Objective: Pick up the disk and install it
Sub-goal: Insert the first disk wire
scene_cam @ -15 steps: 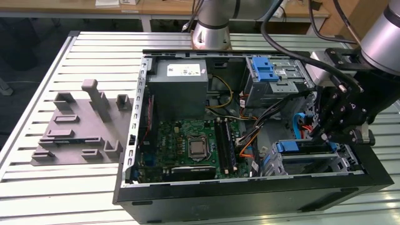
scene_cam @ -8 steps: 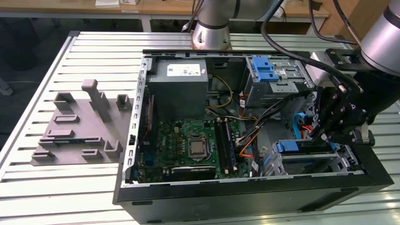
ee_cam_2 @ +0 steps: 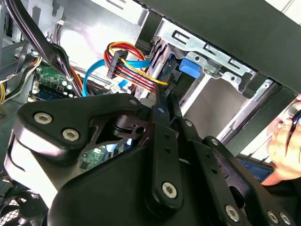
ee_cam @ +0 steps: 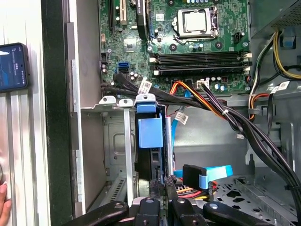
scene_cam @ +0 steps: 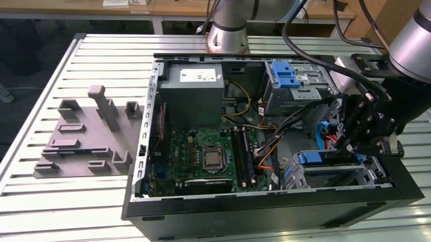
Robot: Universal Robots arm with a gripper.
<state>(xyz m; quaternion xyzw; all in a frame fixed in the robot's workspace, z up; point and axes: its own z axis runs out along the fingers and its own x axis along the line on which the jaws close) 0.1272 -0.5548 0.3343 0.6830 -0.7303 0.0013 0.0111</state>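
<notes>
**Disk on edge in the drive cage**

The disk point(ee_cam: 151, 141) stands upright in the drive cage point(ee_cam: 115, 136) (blue rail showing), long axis running down into it. The gripper point(ee_cam: 162, 188) is shut at its near edge, directly behind.

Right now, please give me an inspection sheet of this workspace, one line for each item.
Surface: slatted metal table, carrying an open computer case.
Job's things: the disk sits upright in the drive cage, blue rail end showing.
Clutter: grey fixture plate at the exterior view's left; a phone on the table.
Gripper: lowered into the case at the drive cage; shut.
Cables: bundle of coloured wires and black cables near the cage.
Surroundings: a person's hand beside the case.
</notes>
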